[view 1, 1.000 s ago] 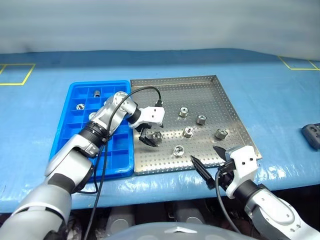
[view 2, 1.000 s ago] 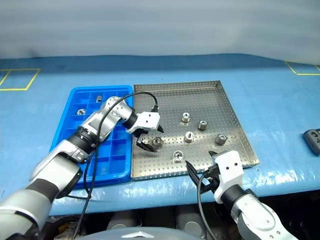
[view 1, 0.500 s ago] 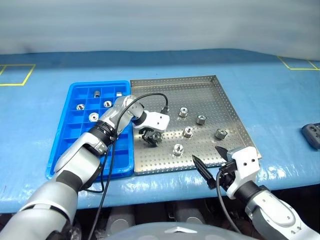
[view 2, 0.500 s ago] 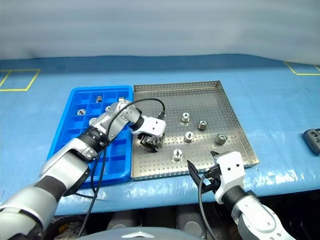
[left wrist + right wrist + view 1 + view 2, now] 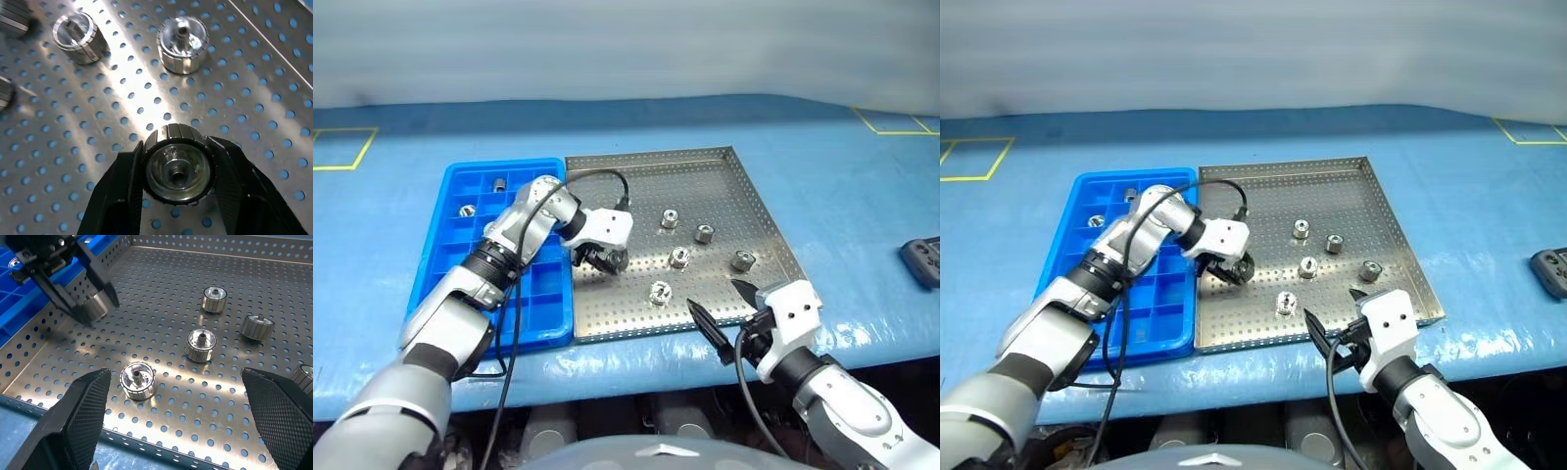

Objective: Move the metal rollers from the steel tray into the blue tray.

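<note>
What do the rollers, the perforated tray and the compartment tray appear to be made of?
Rollers: likely polished metal, mirror glints, ribbed sides.
Perforated tray: apparently brushed steel, dull grey sheen.
Compartment tray: probably moulded plastic, uniform glossy blue.

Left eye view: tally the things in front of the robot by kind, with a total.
metal rollers: 8 in sight (5 loose in the steel tray, 1 in the left gripper, 2 in the blue tray, where the left arm hides some compartments)
Trays: 2 (steel, blue)
dark device at the table's right edge: 1
Total: 11
</note>
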### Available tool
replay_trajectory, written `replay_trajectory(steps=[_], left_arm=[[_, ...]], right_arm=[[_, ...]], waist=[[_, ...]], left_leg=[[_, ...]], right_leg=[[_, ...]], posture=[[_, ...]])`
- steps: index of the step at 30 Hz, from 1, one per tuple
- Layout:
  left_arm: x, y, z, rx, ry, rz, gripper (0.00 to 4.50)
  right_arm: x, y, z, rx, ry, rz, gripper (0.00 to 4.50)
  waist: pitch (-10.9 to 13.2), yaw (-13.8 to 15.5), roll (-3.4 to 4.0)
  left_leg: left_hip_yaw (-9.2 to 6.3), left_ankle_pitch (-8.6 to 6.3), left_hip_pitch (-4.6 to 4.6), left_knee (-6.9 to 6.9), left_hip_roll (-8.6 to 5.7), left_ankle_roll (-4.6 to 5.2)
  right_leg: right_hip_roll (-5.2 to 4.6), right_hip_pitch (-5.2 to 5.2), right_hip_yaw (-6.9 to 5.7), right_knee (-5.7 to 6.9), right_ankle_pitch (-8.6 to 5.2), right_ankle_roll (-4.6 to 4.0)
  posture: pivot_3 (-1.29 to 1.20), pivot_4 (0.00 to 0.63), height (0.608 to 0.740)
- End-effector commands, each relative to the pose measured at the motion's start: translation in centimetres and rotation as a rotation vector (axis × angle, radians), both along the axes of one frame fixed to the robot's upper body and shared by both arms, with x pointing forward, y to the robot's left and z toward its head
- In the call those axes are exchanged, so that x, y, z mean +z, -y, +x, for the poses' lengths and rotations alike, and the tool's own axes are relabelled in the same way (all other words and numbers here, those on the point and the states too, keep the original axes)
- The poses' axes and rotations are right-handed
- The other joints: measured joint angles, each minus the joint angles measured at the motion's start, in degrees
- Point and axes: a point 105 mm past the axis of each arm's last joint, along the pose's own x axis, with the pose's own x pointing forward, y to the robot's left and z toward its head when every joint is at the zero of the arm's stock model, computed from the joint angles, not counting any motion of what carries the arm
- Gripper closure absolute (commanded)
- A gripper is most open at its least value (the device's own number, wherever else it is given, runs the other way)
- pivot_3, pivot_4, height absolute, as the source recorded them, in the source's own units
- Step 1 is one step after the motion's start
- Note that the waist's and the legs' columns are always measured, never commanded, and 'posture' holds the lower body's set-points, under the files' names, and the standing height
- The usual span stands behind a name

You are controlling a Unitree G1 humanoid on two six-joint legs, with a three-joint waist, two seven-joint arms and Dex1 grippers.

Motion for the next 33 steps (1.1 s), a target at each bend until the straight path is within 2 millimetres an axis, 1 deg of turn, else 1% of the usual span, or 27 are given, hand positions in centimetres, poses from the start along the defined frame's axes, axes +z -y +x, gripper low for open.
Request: replay_trajectory(steps=[1, 2, 6, 7, 10, 14, 17, 19, 22, 24, 27, 33], left_arm=[[4.6, -1.3, 0.9, 0.178, 0.079, -0.230, 2.81], [5.1, -1.9, 0.9, 0.221, 0.091, -0.265, 2.81], [6.5, -5.1, 0.9, 0.444, 0.163, -0.386, 2.81], [6.7, -5.8, 0.9, 0.494, 0.178, -0.403, 2.81], [7.0, -8.3, 1.0, 0.673, 0.236, -0.439, 2.81], [6.3, -12.8, 0.9, 0.969, 0.297, -0.454, 2.81], [5.4, -15.4, 0.8, 1.169, 0.344, -0.440, 2.81], [4.9, -16.8, 0.6, 1.284, 0.375, -0.435, 2.81], [3.9, -17.9, 0.1, 1.375, 0.386, -0.412, 2.81], [3.5, -18.3, -0.2, 1.409, 0.389, -0.390, 2.81], [2.5, -18.9, -0.7, 1.458, 0.374, -0.363, 2.81], [1.1, -19.1, -1.8, 1.508, 0.316, -0.308, 2.81]], right_arm=[[1.2, -0.3, 0.1, 0.045, 0.043, -0.014, 0.00], [1.2, -0.4, 0.1, 0.054, 0.042, -0.017, 0.00], [1.7, -0.8, 0.8, 0.112, 0.057, -0.032, 0.00], [1.8, -0.9, 0.9, 0.126, 0.060, -0.036, 0.00], [2.1, -1.4, 1.4, 0.168, 0.071, -0.036, 0.00], [2.4, -2.9, 2.0, 0.249, 0.076, -0.016, 0.00], [2.5, -3.9, 2.5, 0.299, 0.085, 0.002, 0.00], [2.7, -4.6, 2.9, 0.331, 0.096, 0.011, 0.00], [2.9, -5.6, 3.1, 0.382, 0.101, 0.017, 0.00], [2.8, -5.9, 3.2, 0.400, 0.099, 0.017, 0.00], [2.8, -6.0, 3.3, 0.413, 0.096, 0.016, 0.00], [2.6, -5.8, 3.1, 0.416, 0.086, 0.008, 0.00]], waist=[[0.0, 0.1, 0.01], [0.0, 0.1, 0.03], [0.0, 0.4, 0.05], [0.0, 0.6, 0.04], [0.0, 1.7, 0.04], [0.0, 2.5, 0.04], [0.0, 3.4, 0.03], [0.0, 4.3, 0.00], [0.0, 5.2, -0.01], [0.0, 5.7, -0.01], [0.0, 6.3, -0.01], [0.0, 6.4, -0.01]], left_leg=[[-0.01, 0.00, 0.01, 0.00, 0.01, 0.00], [0.00, 0.00, 0.02, 0.00, 0.02, 0.00], [-0.01, 0.00, 0.08, -0.02, 0.03, 0.00], [-0.04, 0.01, 0.08, -0.02, 0.02, -0.01], [-0.06, 0.01, 0.08, 0.00, 0.03, -0.01], [-0.04, 0.01, 0.10, -0.02, 0.01, -0.01], [-0.06, 0.01, 0.09, -0.03, 0.01, -0.01], [-0.08, 0.01, 0.08, -0.02, 0.00, -0.01], [-0.09, 0.01, 0.05, -0.01, -0.03, -0.01], [-0.09, 0.01, 0.04, -0.01, -0.03, -0.01], [-0.09, 0.00, 0.01, -0.03, -0.04, -0.01], [-0.11, 0.00, 0.01, -0.03, -0.01, -0.01]], right_leg=[[0.00, 0.00, 0.00, 0.00, 0.00, 0.01], [0.01, 0.01, 0.01, 0.01, 0.01, 0.02], [0.02, 0.03, 0.01, 0.04, 0.07, 0.12], [0.02, 0.04, -0.02, 0.04, 0.15, 0.26], [0.01, 0.05, -0.04, 0.05, 0.15, 0.26], [0.00, 0.05, -0.03, 0.04, 0.15, 0.26], [0.00, 0.05, -0.05, 0.02, 0.15, 0.26], [0.00, 0.06, -0.08, 0.02, 0.15, 0.25], [-0.05, 0.06, -0.11, 0.01, 0.15, 0.24], [-0.07, 0.06, -0.12, -0.02, 0.14, 0.23], [-0.09, 0.05, -0.13, -0.07, 0.14, 0.22], [-0.08, 0.05, -0.15, -0.07, 0.10, 0.14]], posture=[[-0.01, 0.150, 0.740], [0.01, 0.150, 0.740], [0.05, 0.150, 0.740], [0.06, 0.150, 0.740], [0.10, 0.150, 0.740], [0.14, 0.150, 0.740], [0.17, 0.150, 0.740], [0.20, 0.150, 0.740], [0.22, 0.150, 0.740], [0.22, 0.150, 0.740], [0.22, 0.150, 0.740], [0.22, 0.150, 0.740]])
